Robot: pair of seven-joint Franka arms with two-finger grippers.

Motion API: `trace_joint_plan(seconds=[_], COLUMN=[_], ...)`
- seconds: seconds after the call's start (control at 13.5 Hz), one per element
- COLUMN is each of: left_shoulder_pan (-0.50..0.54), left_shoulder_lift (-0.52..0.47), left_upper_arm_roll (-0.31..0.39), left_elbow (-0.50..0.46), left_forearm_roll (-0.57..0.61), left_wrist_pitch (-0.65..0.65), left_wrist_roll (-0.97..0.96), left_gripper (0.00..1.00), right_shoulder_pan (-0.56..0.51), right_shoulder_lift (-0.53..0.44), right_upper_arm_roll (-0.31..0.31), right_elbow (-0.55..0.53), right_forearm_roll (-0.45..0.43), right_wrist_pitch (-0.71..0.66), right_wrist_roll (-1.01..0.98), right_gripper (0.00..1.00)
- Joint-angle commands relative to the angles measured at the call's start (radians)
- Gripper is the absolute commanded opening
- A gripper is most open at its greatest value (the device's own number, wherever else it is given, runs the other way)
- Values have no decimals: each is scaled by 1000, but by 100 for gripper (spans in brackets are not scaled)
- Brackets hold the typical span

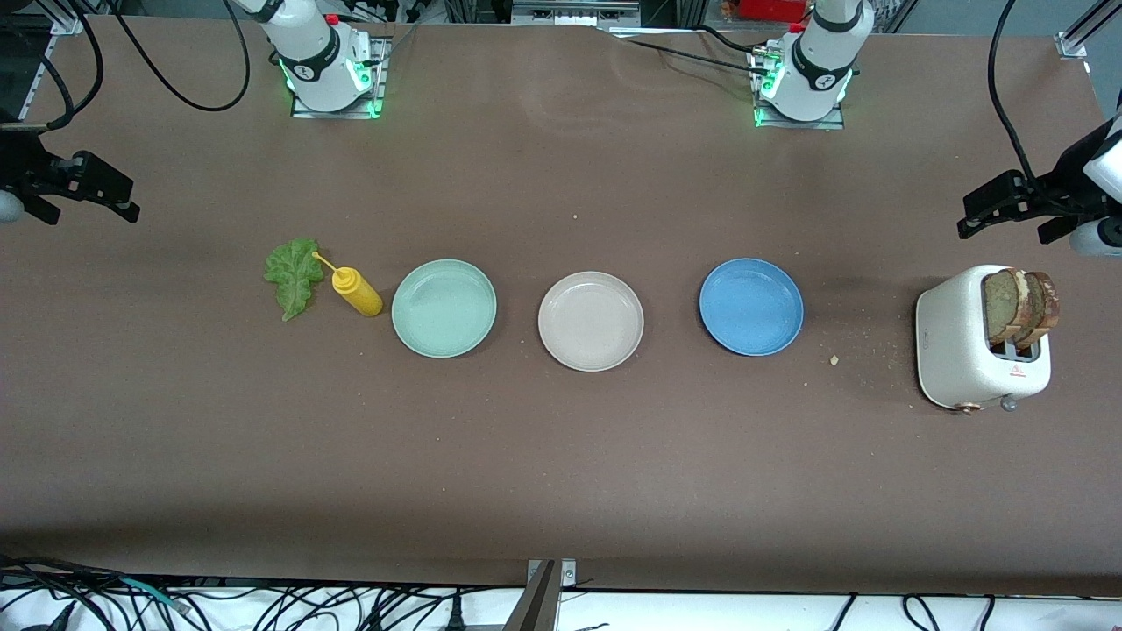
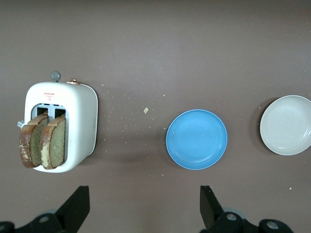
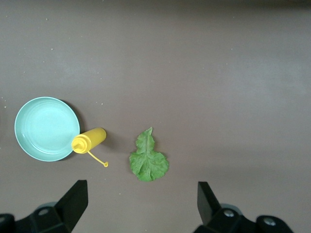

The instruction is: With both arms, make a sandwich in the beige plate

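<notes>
Nearest the front camera stands the toaster (image 1: pixel 977 342), two bread slices (image 1: pixel 1021 307) upright in its slots, at about six o'clock below the left gripper (image 1: pixel 999 206), whose jaws gape wide and empty. Mid-table, the beige plate (image 1: pixel 591 321) sits bare between mint plate (image 1: pixel 443 308) and blue plate (image 1: pixel 751 306). Lettuce leaf (image 1: pixel 294 273), beside the mustard bottle (image 1: pixel 355 290), lies at roughly four o'clock from the equally wide right gripper (image 1: pixel 83 188).
</notes>
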Motion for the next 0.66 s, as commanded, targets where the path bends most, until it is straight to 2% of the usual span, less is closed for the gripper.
trace_joint_plan(seconds=[0.0,0.59], left_shoulder_pan=[0,0], left_shoulder_lift=[11,26], left_upper_arm_roll=[4,4], left_elbow=[13,15], left_forearm_roll=[-31,-31], left_wrist_pitch=[23,26], left_wrist_roll=[14,15], left_gripper=[100,100], right_shoulder_pan=[5,5], right_shoulder_lift=[-5,-7], right_upper_arm_roll=[-1,-1], right_elbow=[12,12], right_forearm_roll=[3,3], right_wrist_pitch=[-26,-35], right_wrist_roll=[-3,-3], right_gripper=[100,100])
